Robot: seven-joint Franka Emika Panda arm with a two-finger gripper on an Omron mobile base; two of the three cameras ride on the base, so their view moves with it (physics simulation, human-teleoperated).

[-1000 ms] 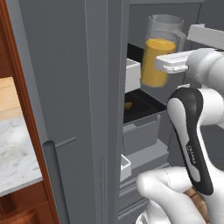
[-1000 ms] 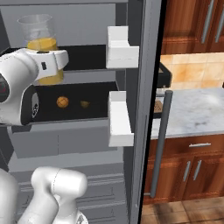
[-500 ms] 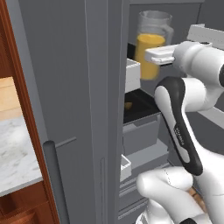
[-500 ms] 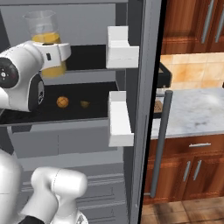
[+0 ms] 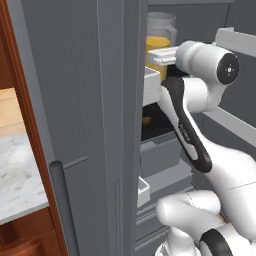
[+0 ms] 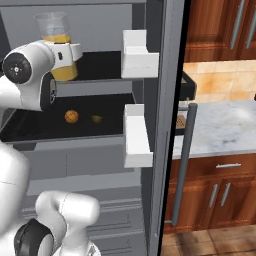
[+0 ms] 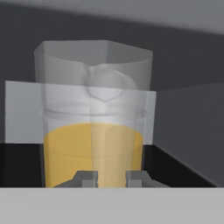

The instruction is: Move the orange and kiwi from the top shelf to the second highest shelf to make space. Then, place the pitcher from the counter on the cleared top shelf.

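Inside the open fridge, the orange [image 6: 71, 116] and kiwi [image 6: 97, 119] already lie on the second highest shelf [image 6: 75, 142], so the last step is underway: fingers [image 7: 89, 178] pinch the pitcher [image 6: 56, 46] at the top shelf [image 6: 95, 86]. Next likely comes lowering it squarely, then letting go.

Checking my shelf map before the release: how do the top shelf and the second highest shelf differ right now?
The top shelf still awaits the pitcher, which the tool grips; the second highest shelf carries the orange and a smaller brownish fruit. The top shelf sits level with the upper door bin, the second highest shelf with the lower bin. Both are black boards with pale grey front edges.
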